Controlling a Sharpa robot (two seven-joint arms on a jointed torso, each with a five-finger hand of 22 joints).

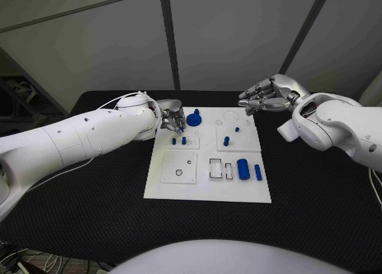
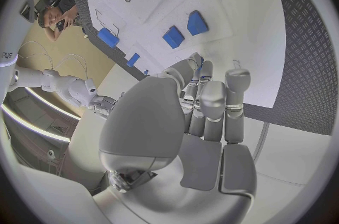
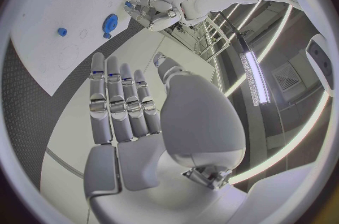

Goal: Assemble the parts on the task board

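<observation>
Blue gear (image 1: 193,120) — just right of left hand (image 1: 171,116) fingers, not gripped

We count one task board (image 1: 209,191), white. Blue parts on it: one gear (image 1: 193,120), one fat cylinder (image 1: 242,169), one slim peg (image 1: 258,172), four small pegs (image 1: 226,140). Two hands: left (image 1: 170,116), right (image 1: 269,95).

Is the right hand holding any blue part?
No. The right hand holds nothing; its fingers lie straight, away from the white board.
</observation>
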